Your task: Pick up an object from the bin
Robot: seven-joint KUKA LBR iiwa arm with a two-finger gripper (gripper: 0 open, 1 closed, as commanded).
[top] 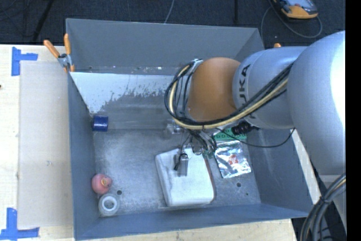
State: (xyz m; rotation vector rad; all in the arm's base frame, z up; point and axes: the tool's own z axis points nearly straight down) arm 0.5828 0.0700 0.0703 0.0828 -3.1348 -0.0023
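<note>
Several loose things in your grey bin (132, 158), small blue cylinder (100, 123) at left, pink rounded piece (101, 182) and clear roll (108, 204) front left, gripper (180, 165) over the middle's white rectangular pad (190, 188), jaw state you cannot tell, foil packet (232, 160) just right.

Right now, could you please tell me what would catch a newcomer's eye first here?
The gripper hangs over a white rectangular pad in the near middle of the bin. Just right of it lies a shiny foil packet. A pink rounded object and a white tape roll sit in the near-left corner.
</note>
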